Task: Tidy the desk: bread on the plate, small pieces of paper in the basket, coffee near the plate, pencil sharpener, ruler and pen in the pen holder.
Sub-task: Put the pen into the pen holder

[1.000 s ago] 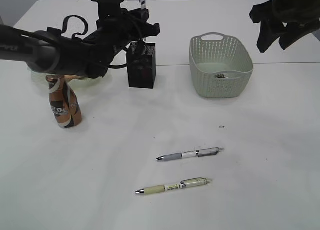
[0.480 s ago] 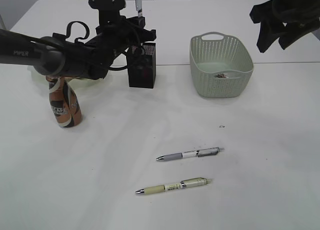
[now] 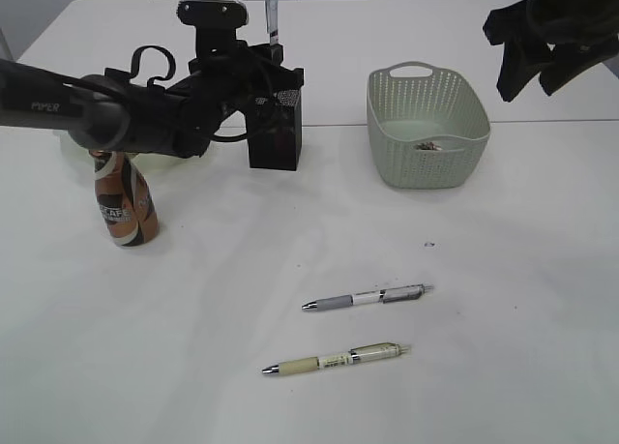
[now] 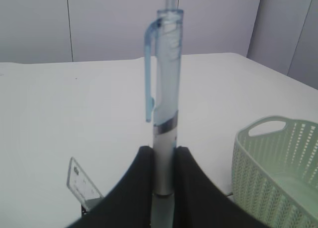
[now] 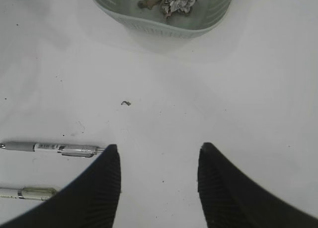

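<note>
Pen (image 4: 165,114) with a clear blue clip stands upright, pinched near its lower barrel by the left claw (image 4: 163,181), directly above the black mesh pen holder (image 3: 275,127), where the clear ruler (image 4: 83,184) already leans just below and left of the claw. For a clean drop, I would keep the pen vertical, centre it over the opening, lower until the tip is well inside, then release. Off to the far side, the right claw (image 5: 158,153) hangs open and empty above the worktop (image 5: 238,104), two more pens (image 5: 54,149) lying just ahead and left of it.

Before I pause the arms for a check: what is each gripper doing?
Left gripper: closed on a clear blue pen, held upright.
Right gripper: open, holding nothing, above the desk.
</note>
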Controlling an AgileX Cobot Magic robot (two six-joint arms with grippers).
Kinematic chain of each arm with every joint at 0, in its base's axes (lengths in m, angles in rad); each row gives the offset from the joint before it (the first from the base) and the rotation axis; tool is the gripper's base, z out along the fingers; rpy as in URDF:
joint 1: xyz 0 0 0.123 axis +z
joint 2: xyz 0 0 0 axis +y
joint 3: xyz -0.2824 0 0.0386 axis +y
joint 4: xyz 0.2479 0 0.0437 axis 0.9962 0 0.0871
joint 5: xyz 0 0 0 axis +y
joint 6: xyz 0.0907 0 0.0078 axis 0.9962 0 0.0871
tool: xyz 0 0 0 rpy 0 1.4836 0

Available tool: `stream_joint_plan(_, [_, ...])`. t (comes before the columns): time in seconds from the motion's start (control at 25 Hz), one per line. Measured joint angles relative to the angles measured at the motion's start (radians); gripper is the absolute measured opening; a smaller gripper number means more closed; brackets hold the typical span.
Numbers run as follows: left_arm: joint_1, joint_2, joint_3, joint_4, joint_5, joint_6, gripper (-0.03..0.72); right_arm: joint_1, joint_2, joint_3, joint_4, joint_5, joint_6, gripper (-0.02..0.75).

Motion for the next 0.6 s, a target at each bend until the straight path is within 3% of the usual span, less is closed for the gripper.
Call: stream_joint_plan(0.6, [0.000, 0.034, -0.002, 0.028, 0.000, 0.000, 0.085, 0.000, 0.000, 0.000, 0.000, 0.000, -0.001, 0.372])
